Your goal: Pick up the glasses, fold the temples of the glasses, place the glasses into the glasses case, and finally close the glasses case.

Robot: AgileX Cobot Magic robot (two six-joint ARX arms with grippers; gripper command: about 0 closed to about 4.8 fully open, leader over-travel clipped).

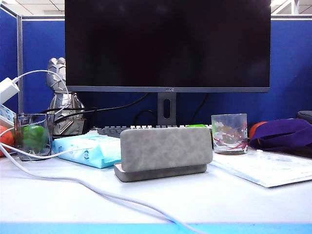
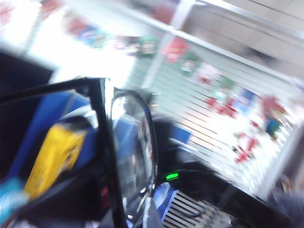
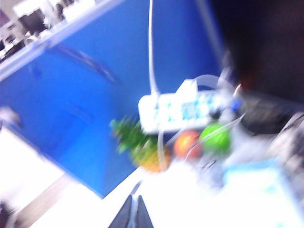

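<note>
Two claws work off the bench: the left claw (image 2: 102, 209) grips the glasses (image 2: 135, 156) close before it; the right claw (image 3: 134, 213) is pinched shut, empty; the glasses case (image 1: 165, 153) gapes.

A small pale logo sits on the lower bezel of the big black monitor (image 1: 168, 46), too tiny to read; nothing else carries legible text.

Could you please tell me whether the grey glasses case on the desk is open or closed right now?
Open. In the exterior view the glasses case has its grey lid raised upright above the base, whose pale inner rim shows at the left end. Whether anything lies inside cannot be told.
</note>
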